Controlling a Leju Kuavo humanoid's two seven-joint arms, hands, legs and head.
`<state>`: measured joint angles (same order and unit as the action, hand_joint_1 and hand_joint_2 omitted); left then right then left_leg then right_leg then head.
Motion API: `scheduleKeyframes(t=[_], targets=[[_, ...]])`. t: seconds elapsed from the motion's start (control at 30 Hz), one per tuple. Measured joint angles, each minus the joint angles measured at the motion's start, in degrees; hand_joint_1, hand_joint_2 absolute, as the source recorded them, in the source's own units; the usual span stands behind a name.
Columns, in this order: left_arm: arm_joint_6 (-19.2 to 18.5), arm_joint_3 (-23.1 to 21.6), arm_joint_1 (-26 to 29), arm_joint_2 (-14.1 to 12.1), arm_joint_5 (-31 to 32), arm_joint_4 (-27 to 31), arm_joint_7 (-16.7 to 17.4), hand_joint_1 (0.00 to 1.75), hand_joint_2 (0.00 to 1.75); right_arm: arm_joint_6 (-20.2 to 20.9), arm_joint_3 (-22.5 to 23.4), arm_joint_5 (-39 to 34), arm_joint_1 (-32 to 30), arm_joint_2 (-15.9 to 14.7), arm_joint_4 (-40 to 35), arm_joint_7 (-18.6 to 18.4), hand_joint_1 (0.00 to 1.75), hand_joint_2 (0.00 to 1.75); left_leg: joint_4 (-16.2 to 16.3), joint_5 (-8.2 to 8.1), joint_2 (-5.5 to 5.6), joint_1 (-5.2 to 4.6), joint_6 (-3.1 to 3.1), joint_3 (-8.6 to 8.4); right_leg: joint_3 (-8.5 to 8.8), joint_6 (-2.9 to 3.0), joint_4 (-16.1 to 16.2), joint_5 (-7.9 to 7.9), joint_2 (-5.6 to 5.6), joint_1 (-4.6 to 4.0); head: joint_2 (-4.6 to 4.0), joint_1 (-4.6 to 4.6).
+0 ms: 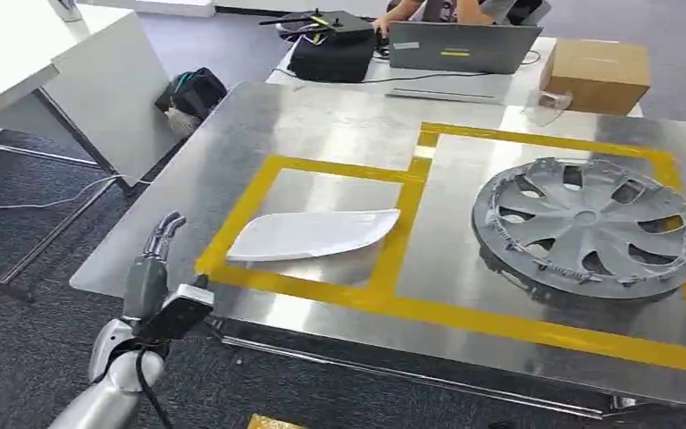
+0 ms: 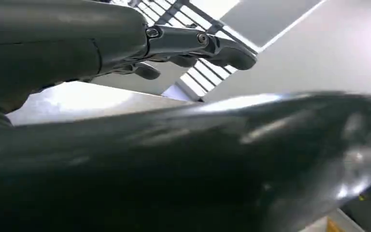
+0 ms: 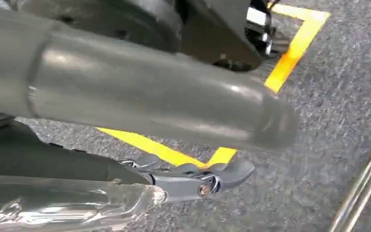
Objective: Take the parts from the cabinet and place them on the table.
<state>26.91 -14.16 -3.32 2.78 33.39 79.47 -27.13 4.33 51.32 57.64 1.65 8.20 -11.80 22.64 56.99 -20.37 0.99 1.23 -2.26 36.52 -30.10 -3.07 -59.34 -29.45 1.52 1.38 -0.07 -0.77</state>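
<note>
Two parts lie on the table (image 1: 322, 121), one to each taped bay. Nearest, the left hand (image 1: 154, 268) stands off the near-left table edge, fingers straight and apart, holding nothing; the left wrist view shows the same, its fingers (image 2: 200, 46) extended over a dark glossy surface. The right hand (image 3: 193, 179) hangs over grey carpet (image 3: 328, 121) with yellow floor tape (image 3: 290, 60); a clear, crinkled object sits against its palm side, but whether the fingers grip it cannot be told.

One white panel (image 1: 313, 234), smooth, long and tapered to a rounded point, lies flat in the left bay. One grey hubcap (image 1: 587, 223), round with curved spokes and clips around the rim, lies in the right bay, well apart from the panel.

Surface: bare reflective sheet metal, marked with yellow tape (image 1: 411, 299) into two adjoining rectangles.

Beyond the far edge: one laptop (image 1: 460, 46), one black bag (image 1: 332, 49), one cardboard box (image 1: 597, 73), and a person seated behind the laptop. One white desk (image 1: 45, 63) stands far left. Floor is dark carpet.
</note>
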Motion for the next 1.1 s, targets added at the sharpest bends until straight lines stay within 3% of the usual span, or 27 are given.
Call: scheduleKeyframes(t=[0.03,0.07,0.13,0.17,0.2,0.23,0.27,0.33,0.37,0.4,0.47,0.53,0.57,0.6,0.67,0.7,0.73,0.77,0.83,0.87,0.9,0.97,1.0,1.03,1.07,1.1], targets=[[0.0,0.7,0.6,-0.3,-1.5,0.0,-0.7,0.0,0.0,0.0,0.2,-0.1,-0.1,0.0,0.0,0.1,0.0,0.0,0.4,-0.79,-0.2,0.14,-0.22,0.32,-0.44,0.78,0.1,0.47,-0.06,0.08,0.0,0.11],[-0.1,1.6,1.2,-0.3,-3.3,0.2,-1.4,0.0,0.0,-0.1,0.4,-0.3,0.0,0.0,0.0,0.3,0.0,0.0,2.2,-3.41,-0.43,0.09,-0.28,1.04,-0.77,1.44,0.1,0.87,-0.06,-0.03,0.0,0.39],[-0.3,2.9,1.9,-0.3,-5.4,0.3,-2.7,0.0,0.0,-0.1,0.8,-0.6,-0.1,0.0,0.0,0.6,0.0,0.0,10.3,-9.54,-0.43,-0.1,-0.31,3.86,-1.94,2.11,0.1,1.81,-0.13,-0.36,0.0,0.48],[-0.4,3.6,2.3,-0.5,-6.3,0.3,-3.3,0.0,0.0,0.1,0.9,-0.8,-0.1,0.0,0.0,0.8,0.0,0.0,15.0,-11.81,-0.43,-0.22,-0.22,5.24,-2.57,2.3,0.1,2.24,-0.31,-0.63,0.0,0.46],[-0.6,4.5,2.9,-0.5,-7.7,0.3,-4.2,0.0,0.0,0.3,1.0,-1.1,-0.2,0.0,0.0,1.0,0.0,0.0,18.1,-12.63,-0.43,-0.35,0.03,5.84,-3.17,2.5,0.0,2.68,-0.52,-0.9,0.0,0.48],[-0.7,5.6,3.5,-0.5,-9.1,0.3,-4.9,0.0,0.0,0.5,1.2,-1.3,-0.3,0.0,0.0,1.4,0.0,0.0,18.1,-11.8,-0.43,-0.53,0.35,5.05,-3.67,2.66,0.0,3.04,-0.91,-1.16,0.0,0.46],[-0.7,6.6,4.0,-0.4,-10.2,0.3,-5.5,0.0,0.0,0.6,1.4,-1.5,-0.4,0.0,0.0,1.7,0.0,0.0,16.1,-10.28,-0.44,-0.77,0.81,3.37,-4.1,2.76,0.0,3.37,-1.17,-1.4,0.0,0.5],[-0.3,9.2,4.5,-0.2,-12.6,0.3,-7.0,0.0,0.0,0.7,1.9,-1.7,-0.6,0.0,0.0,2.3,0.0,0.0,6.7,-7.4,-1.29,-1.52,2.06,-3.08,-4.74,2.76,0.0,3.96,-1.86,-1.78,0.0,0.48],[0.0,10.9,4.6,0.0,-13.9,0.1,-7.8,0.0,0.0,0.7,2.1,-1.7,-0.6,0.1,0.0,2.5,0.0,0.0,1.9,-7.81,-3.66,-2.18,2.77,-6.47,-4.78,2.64,0.0,4.19,-2.18,-1.84,0.0,0.44],[0.1,12.5,4.6,0.3,-14.7,0.0,-8.3,0.0,0.0,0.7,2.3,-1.8,-0.8,0.2,0.0,2.7,0.0,0.0,-0.4,-8.09,-4.88,-2.56,2.93,-7.45,-5.0,2.48,-0.1,4.35,-2.65,-2.25,0.0,0.42],[0.3,15.1,5.2,0.7,-15.5,-0.3,-8.7,0.0,0.0,0.7,2.5,-1.9,-0.8,0.2,0.0,2.8,0.0,0.0,-0.5,-7.49,-3.73,-2.67,2.89,-6.82,-4.93,1.82,0.1,4.96,-3.84,-2.07,0.0,0.59],[0.3,16.5,5.8,0.8,-15.6,-0.7,-8.9,0.0,0.0,0.7,2.7,-1.9,-0.8,0.2,0.0,2.8,0.0,0.0,-1.2,-6.23,-2.8,-2.25,3.42,-6.25,-5.14,1.2,0.1,5.02,-4.42,-2.07,0.0,0.64],[0.3,17.2,5.8,0.9,-15.6,-0.8,-8.9,0.0,0.0,0.7,2.8,-1.9,-0.8,0.2,0.0,2.8,0.0,0.0,-1.2,-5.72,-2.42,-2.15,3.72,-5.75,-6.02,0.74,-1.1,3.03,-3.21,-2.03,0.0,0.44],[0.3,17.5,5.8,1.0,-15.6,-1.0,-9.0,0.0,0.0,0.7,2.9,-1.9,-0.8,0.2,0.0,2.8,0.0,0.0,-1.2,-5.13,-1.86,-2.09,4.06,-5.08,-6.84,0.47,-4.0,-0.26,-2.32,-1.92,0.0,0.33],[0.5,18.2,6.1,1.4,-15.8,-1.3,-9.1,0.0,0.0,0.7,3.1,-2.0,-0.8,0.2,0.0,2.8,0.0,0.0,-1.1,-3.91,-0.81,-2.1,4.04,-3.59,-9.19,0.26,-12.7,-5.82,-1.79,-1.83,0.0,0.37],[0.8,18.8,6.1,1.6,-16.4,-1.6,-9.2,0.0,0.0,0.8,3.2,-2.0,-0.8,0.2,0.0,2.9,0.0,0.0,-1.1,-3.31,-0.42,-2.13,4.0,-2.83,-9.79,0.24,-15.8,-6.92,-1.77,-1.84,0.0,0.33],[1.1,19.7,6.1,1.8,-17.5,-2.1,-9.4,0.0,0.0,0.8,3.2,-2.0,-0.8,0.2,0.0,2.9,0.0,0.0,-1.1,-2.67,0.09,-2.14,3.91,-2.04,-9.29,0.32,-16.7,-6.33,-1.74,-1.84,0.0,0.42],[1.0,21.0,6.1,2.0,-19.3,-3.0,-9.7,0.0,0.0,0.8,3.4,-2.1,-0.8,0.2,0.0,2.9,0.0,0.0,-1.1,-1.98,0.61,-2.14,3.76,-1.22,-7.45,0.43,-15.0,-4.29,-1.65,-1.85,0.0,0.33],[0.6,24.2,6.0,2.5,-22.9,-5.1,-10.9,0.0,0.0,0.6,3.7,-2.1,-0.8,0.3,-0.1,2.9,0.0,0.0,-1.1,-0.73,1.67,-2.03,3.35,0.19,-1.11,0.82,-6.1,-0.29,-0.47,-1.82,0.0,0.35],[0.5,25.8,5.7,2.7,-23.6,-6.4,-11.6,0.0,0.0,0.5,3.7,-2.0,-0.7,0.3,-0.1,2.9,0.0,0.0,-0.9,-0.11,2.18,-1.93,3.08,0.65,2.39,1.05,-0.9,-0.94,1.94,-1.76,0.0,0.37],[0.5,27.4,5.4,2.8,-24.2,-7.6,-12.2,0.0,0.0,0.4,3.7,-2.0,-0.7,0.4,-0.1,3.0,0.0,0.0,-0.8,0.42,2.54,-2.14,2.77,1.21,5.15,1.36,3.1,-2.45,3.29,-1.63,0.0,0.43],[1.1,30.5,4.8,3.1,-25.0,-10.0,-12.7,0.0,0.0,0.2,3.8,-1.8,-0.7,0.7,-0.1,3.1,0.0,0.0,-1.1,1.83,3.59,-1.88,2.22,1.39,3.78,1.68,2.7,-1.87,2.52,-1.97,0.0,0.13],[1.8,31.8,4.7,3.1,-25.8,-11.0,-12.7,0.0,0.0,0.1,3.9,-1.7,-0.7,0.7,-0.1,3.1,0.0,0.0,-1.3,2.39,4.24,-1.79,1.8,1.54,3.5,2.05,2.5,-1.63,1.98,-2.12,0.02,0.22],[2.8,33.4,4.7,3.2,-26.5,-12.4,-12.7,0.0,0.0,0.0,3.9,-1.5,-0.7,0.9,0.0,3.1,0.0,0.0,-1.5,3.14,5.02,-1.83,1.41,1.75,2.99,2.71,2.9,-0.78,1.08,-1.64,0.0,0.35],[3.7,34.7,4.7,3.4,-26.9,-13.7,-12.8,0.0,0.0,0.0,3.9,-1.2,-0.5,1.0,-0.1,3.1,0.0,0.0,-1.0,1.39,3.57,-1.86,1.22,2.34,2.65,3.28,3.0,-0.16,0.22,-1.58,0.0,0.34],[4.5,35.9,4.4,3.5,-27.2,-15.1,-12.8,0.0,0.0,-0.2,3.9,-1.2,-0.4,1.0,-0.1,3.1,0.0,0.0,1.4,-2.17,1.85,-1.83,0.85,3.17,1.97,3.82,3.1,0.49,-0.13,-1.59,0.0,0.98]])
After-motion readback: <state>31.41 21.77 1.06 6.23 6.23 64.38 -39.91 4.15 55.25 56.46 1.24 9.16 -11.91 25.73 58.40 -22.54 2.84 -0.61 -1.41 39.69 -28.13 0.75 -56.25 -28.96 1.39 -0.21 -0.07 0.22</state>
